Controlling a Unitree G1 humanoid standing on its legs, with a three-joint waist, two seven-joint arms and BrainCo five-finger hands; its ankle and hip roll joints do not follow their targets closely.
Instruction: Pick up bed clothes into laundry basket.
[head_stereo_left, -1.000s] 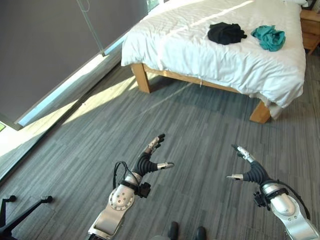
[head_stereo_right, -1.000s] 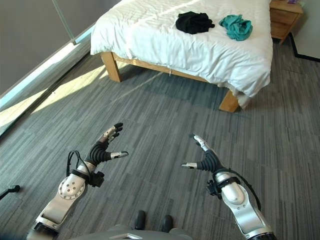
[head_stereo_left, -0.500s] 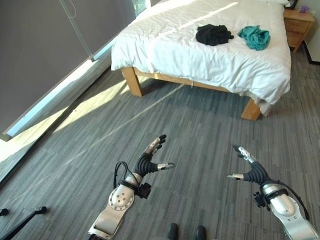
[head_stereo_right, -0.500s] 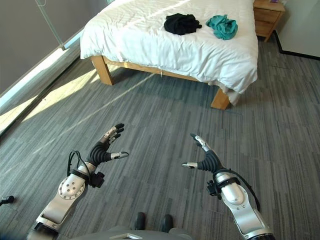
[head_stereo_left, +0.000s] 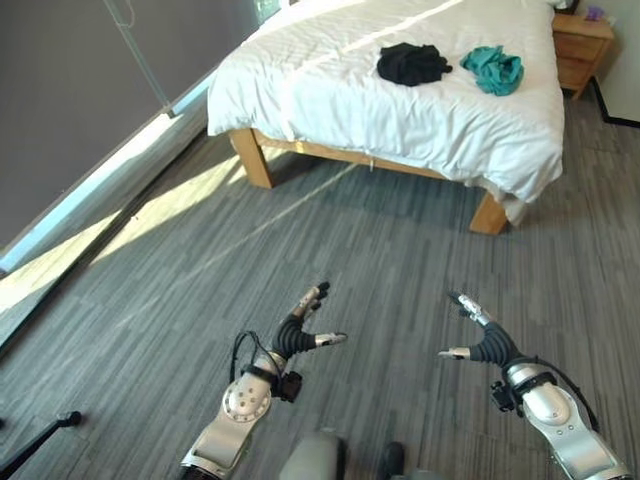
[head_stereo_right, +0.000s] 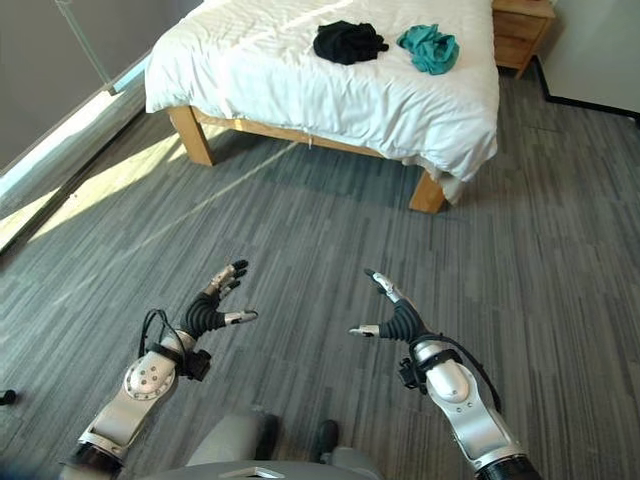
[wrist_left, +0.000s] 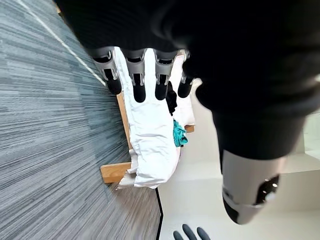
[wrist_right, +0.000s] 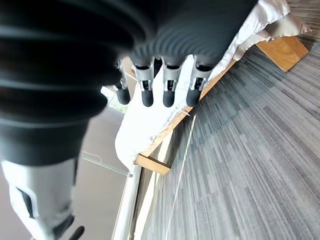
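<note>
Both hands, left hand and right hand, stay spread, well short of the black garment on the bed.

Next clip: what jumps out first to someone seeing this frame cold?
The white bed on its wooden frame at the far side of the room, with two crumpled garments on top: a black garment and, beside it nearer the wooden nightstand, a teal garment. Up close, the left hand and right hand hang open and empty over the grey striped floor, well short of the bed.
</note>
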